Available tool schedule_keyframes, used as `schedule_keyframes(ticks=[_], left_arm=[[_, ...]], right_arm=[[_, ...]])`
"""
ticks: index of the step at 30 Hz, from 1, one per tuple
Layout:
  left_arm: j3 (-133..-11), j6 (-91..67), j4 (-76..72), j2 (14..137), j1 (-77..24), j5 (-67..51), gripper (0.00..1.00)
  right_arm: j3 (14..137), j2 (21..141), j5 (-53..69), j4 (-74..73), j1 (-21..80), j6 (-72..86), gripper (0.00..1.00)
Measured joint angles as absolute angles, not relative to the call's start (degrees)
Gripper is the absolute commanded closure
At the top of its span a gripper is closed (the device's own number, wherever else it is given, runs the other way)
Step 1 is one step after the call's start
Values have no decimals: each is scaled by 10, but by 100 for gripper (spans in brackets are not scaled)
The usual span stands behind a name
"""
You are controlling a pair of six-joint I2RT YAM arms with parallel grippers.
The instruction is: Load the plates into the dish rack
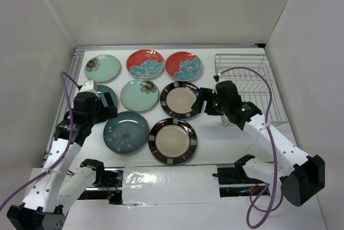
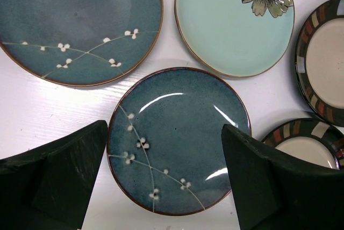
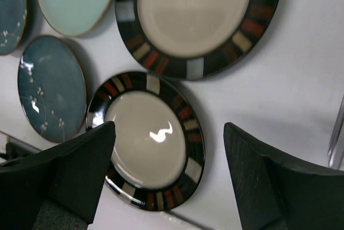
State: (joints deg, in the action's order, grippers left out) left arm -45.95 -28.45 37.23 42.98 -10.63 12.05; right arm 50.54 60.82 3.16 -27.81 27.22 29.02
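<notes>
— Where are the plates?
— Flat on the table [image 1: 215, 138], eight that I can count, all of them left of the dish rack [image 1: 269, 95], which sits at the far right. In the back row are a mint plate [image 1: 102, 67] and two red plates [image 1: 145, 63]. The middle row has a teal plate [image 1: 107, 88] half hidden under the left arm [image 1: 80, 117], a second mint plate [image 1: 139, 95] and a striped plate [image 1: 179, 99]. In front are the near teal plate [image 1: 126, 132] and the near striped plate [image 1: 172, 141].
— And the left pincer?
— The left pincer [image 2: 165, 144] is spread wide and holds nothing. It hangs above the near teal plate, which shows between its fingers [image 2: 59, 176] in the wrist view.
— The right one?
— The right pincer [image 3: 167, 138] is spread as well, with nothing in it. Seen from above, it sits between the striped plate of the middle row and the dish rack, near both. Its own camera looks down on the near striped plate, framed between the two fingers.
</notes>
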Motion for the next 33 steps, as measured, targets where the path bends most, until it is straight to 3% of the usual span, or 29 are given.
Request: schedule_keyframes(ticks=[19,33], left_arm=[[-460,-254,350,450,-106,50,0],[-460,-254,349,450,-106,48,0]], right_arm=[[289,482,85,-282,341,466,26],[128,470,95,-117,399,595,33]])
